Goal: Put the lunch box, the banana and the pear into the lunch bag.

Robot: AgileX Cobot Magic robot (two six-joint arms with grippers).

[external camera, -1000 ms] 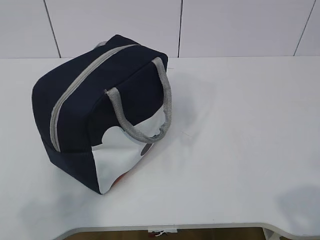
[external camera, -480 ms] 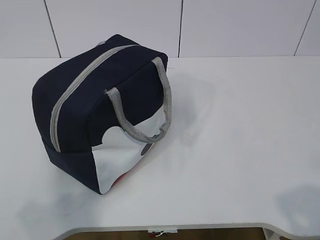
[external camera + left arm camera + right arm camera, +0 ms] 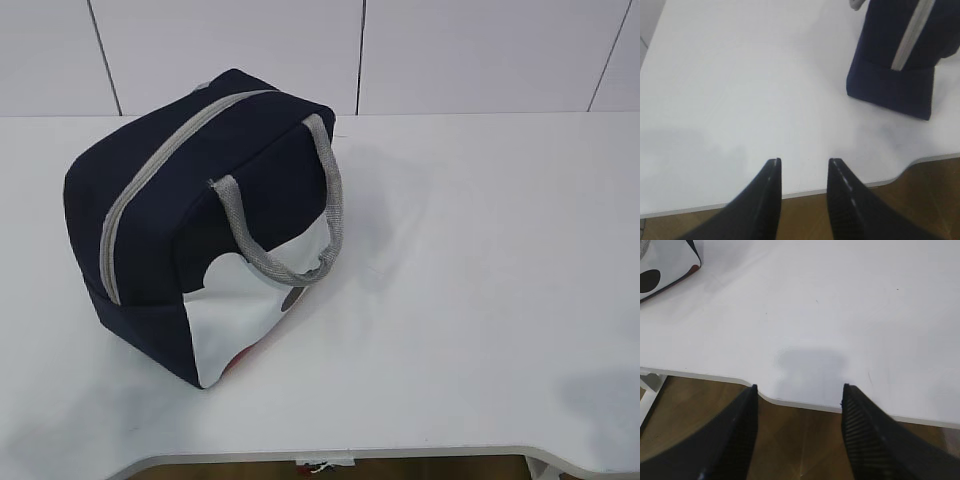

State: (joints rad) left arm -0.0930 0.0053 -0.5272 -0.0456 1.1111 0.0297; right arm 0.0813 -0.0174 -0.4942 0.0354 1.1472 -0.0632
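I see the lunch bag (image 3: 200,220) standing toward the desk's (image 3: 480,300) far-left corner, its grey zipper (image 3: 150,180) apparently run shut, though I can't check its far end. No lunch box, banana or pear shows in any view, so I judge the packing finished or not begun; if not begun, the next move is opening that zipper. My left gripper (image 3: 804,167) hangs over the near edge, jaws parted, empty. My right gripper (image 3: 799,392) hangs likewise, wider apart, holding nothing.
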